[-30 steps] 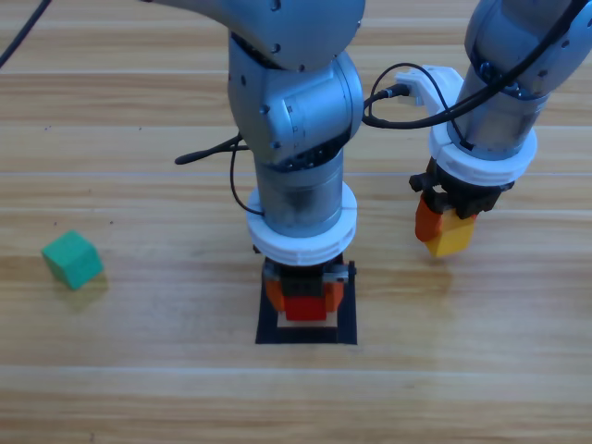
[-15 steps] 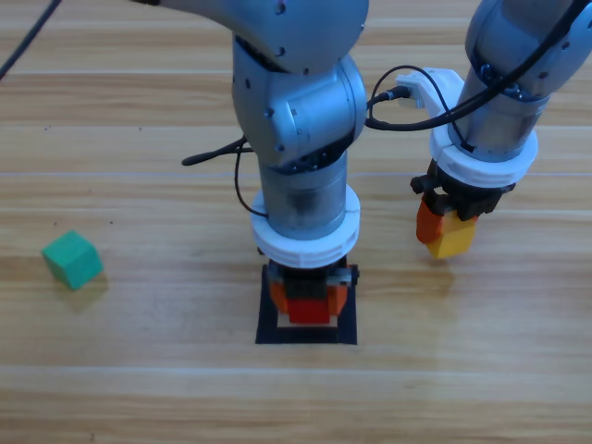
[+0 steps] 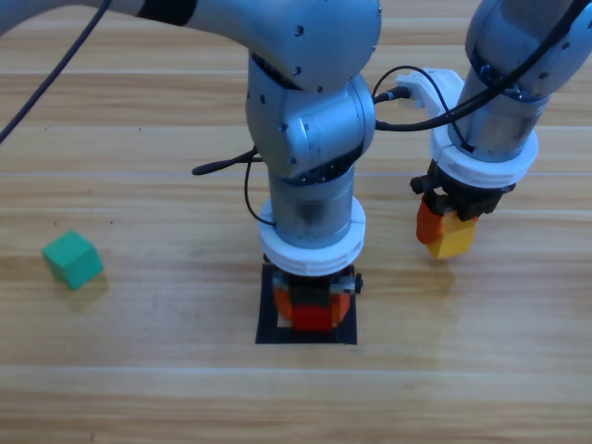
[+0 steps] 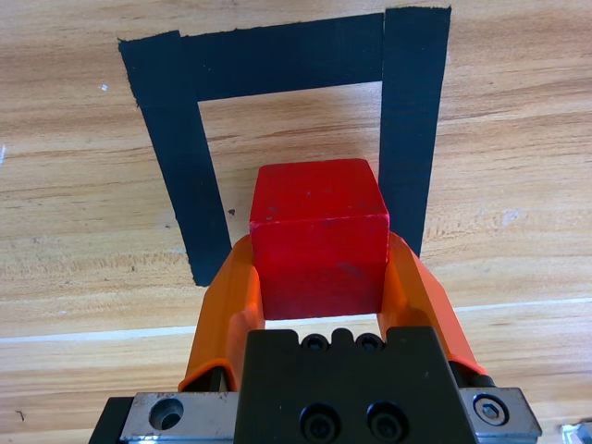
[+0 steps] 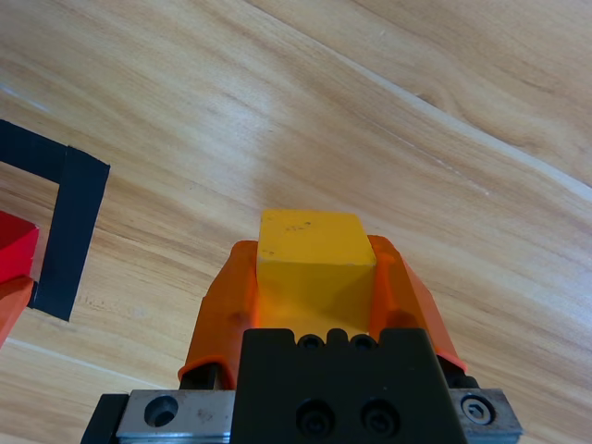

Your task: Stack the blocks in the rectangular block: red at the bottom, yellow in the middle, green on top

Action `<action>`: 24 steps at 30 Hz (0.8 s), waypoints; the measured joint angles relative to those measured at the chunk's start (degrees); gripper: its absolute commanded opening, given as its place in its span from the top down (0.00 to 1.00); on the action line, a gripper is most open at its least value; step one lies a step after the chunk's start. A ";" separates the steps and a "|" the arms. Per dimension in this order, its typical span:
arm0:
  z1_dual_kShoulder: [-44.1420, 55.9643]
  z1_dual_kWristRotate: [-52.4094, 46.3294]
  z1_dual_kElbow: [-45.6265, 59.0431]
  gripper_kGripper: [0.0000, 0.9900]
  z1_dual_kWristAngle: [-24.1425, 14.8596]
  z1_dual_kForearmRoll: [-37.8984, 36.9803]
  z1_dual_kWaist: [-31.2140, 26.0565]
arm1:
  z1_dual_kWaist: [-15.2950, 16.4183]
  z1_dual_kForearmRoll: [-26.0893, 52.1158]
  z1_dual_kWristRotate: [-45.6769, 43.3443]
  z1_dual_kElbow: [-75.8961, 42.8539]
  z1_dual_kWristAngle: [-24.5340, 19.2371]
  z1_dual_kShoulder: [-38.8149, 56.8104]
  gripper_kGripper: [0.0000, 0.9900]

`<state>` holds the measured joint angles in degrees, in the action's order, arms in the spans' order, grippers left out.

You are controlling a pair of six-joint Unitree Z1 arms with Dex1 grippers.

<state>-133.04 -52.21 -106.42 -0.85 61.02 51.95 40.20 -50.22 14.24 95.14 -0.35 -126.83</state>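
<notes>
Red cube, pinched by the left end effector, hangs over the taped rectangle; right end effector grips the yellow cube nearby; green cube sits far left on the worktop.

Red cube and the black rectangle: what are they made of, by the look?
Red cube: matte, solid colour, crisp edges, faint scuffs; likely painted wood or plastic, can't tell which. Black rectangle: flat matte tape stuck on the wooden table; the strips overlap at the corners and their ends are cut unevenly.
</notes>
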 measured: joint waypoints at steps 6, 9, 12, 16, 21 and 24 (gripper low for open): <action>-0.10 -0.28 -0.19 1.00 0.00 0.00 0.00 | 0.00 0.03 0.00 -0.14 0.00 0.00 0.80; -0.10 -0.59 -0.20 0.99 -0.01 0.00 0.00 | 0.00 0.08 0.00 -0.25 0.00 0.00 0.80; -0.10 -0.82 -0.20 0.64 -0.07 0.00 0.00 | 0.00 0.24 0.00 -0.29 0.00 0.00 0.80; -0.10 -1.28 -0.78 0.00 -0.42 0.00 0.01 | 0.00 0.41 0.00 -0.49 0.00 0.00 0.80; 0.44 -3.00 -1.64 0.00 -0.68 0.00 0.01 | 0.00 0.43 0.00 -0.53 0.00 0.01 0.80; 1.13 -3.31 -1.63 0.00 -0.88 0.03 0.01 | 0.00 0.44 0.00 -0.54 0.00 0.01 0.80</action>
<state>-131.91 -55.52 -108.05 -1.73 61.05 51.96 40.20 -49.79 14.24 94.60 -0.35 -126.82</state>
